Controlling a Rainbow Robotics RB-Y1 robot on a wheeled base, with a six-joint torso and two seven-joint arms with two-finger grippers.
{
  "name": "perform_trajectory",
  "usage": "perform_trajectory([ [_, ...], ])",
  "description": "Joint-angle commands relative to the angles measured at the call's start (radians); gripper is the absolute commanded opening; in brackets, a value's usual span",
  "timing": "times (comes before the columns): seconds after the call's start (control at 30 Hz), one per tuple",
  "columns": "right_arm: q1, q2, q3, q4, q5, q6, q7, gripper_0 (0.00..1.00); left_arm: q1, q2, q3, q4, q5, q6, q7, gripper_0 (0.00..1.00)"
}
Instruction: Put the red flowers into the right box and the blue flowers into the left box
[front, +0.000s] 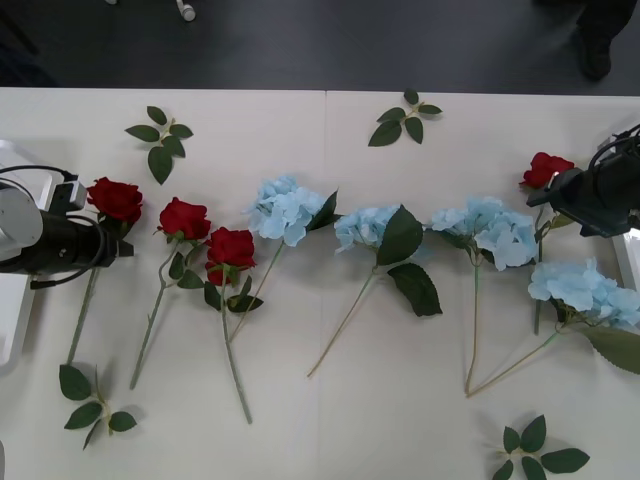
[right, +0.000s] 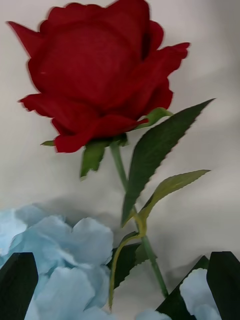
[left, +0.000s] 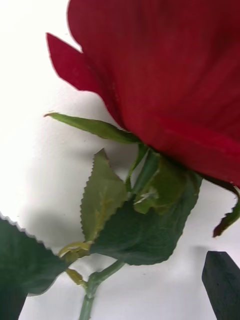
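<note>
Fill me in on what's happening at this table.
The robot is sorting flowers. Every red flower and blue flower lies on the table, none boxed yet. The left tool is open at the leftmost rose; the right tool is open at the rightmost rose.

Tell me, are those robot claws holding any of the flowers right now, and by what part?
Neither holds anything. The left gripper is open beside the leftmost red rose, and the right gripper is open beside the rightmost rose.

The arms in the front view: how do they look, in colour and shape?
The left arm has a black cylindrical wrist, a grey rounded joint and thin black cables. The right arm is black and blocky, with looping black cables. Fingers are black and flat.
</note>
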Motion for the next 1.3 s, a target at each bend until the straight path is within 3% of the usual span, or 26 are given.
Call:
perform_trajectory([
  [0.03, -0.012, 0.032, -0.005, 0.047, 0.017, -0.001, -0.044, 1.00, -0.025, 0.002, -0.017, -0.001, -0.009, -0.015, 0.009, 1.00],
  [0.23, -0.010, 0.078, 0.013, 0.119, 0.045, -0.032, -0.039, 1.00, -0.034, -0.010, -0.019, 0.025, -0.016, -0.041, 0.008, 0.97],
  [0.27, -0.012, 0.089, 0.015, 0.133, 0.051, -0.041, -0.038, 1.00, -0.034, -0.012, -0.019, 0.025, -0.016, -0.042, 0.008, 0.80],
  [0.33, -0.012, 0.109, 0.015, 0.159, 0.062, -0.058, -0.038, 1.00, -0.034, -0.012, -0.019, 0.025, -0.016, -0.041, 0.008, 0.31],
  [0.4, -0.012, 0.130, 0.015, 0.185, 0.076, -0.067, -0.034, 1.00, -0.034, -0.012, -0.019, 0.027, -0.016, -0.042, 0.009, 0.17],
  [0.57, -0.012, 0.150, 0.042, 0.217, 0.102, -0.088, -0.033, 1.00, -0.034, -0.012, -0.019, 0.025, -0.006, -0.041, 0.008, 0.00],
  [0.8, -0.012, 0.150, 0.093, 0.217, 0.125, -0.119, -0.034, 1.00, -0.033, -0.010, 0.001, 0.007, 0.050, -0.041, -0.003, 0.00],
  [0.83, -0.012, 0.150, 0.093, 0.217, 0.125, -0.119, -0.031, 0.94, -0.033, -0.010, 0.004, 0.004, 0.063, -0.041, -0.005, 0.00],
  [0.87, -0.012, 0.152, 0.093, 0.216, 0.126, -0.119, -0.031, 0.80, -0.034, -0.010, 0.016, -0.004, 0.083, -0.042, -0.006, 0.00],
  [0.93, -0.012, 0.152, 0.093, 0.217, 0.129, -0.118, -0.030, 0.41, -0.031, -0.009, 0.036, -0.014, 0.119, -0.039, -0.011, 0.00],
  [0.97, -0.012, 0.153, 0.093, 0.217, 0.131, -0.115, -0.027, 0.07, -0.031, -0.007, 0.049, -0.024, 0.147, -0.035, -0.015, 0.00],
  [1.0, -0.012, 0.155, 0.093, 0.217, 0.134, -0.110, -0.024, 0.00, -0.030, -0.004, 0.061, -0.033, 0.173, -0.026, -0.020, 0.00],
  [1.3, -0.012, 0.153, 0.096, 0.213, 0.166, -0.090, -0.013, 0.00, 0.039, 0.010, 0.150, -0.243, 0.334, 0.102, -0.058, 0.00],
])
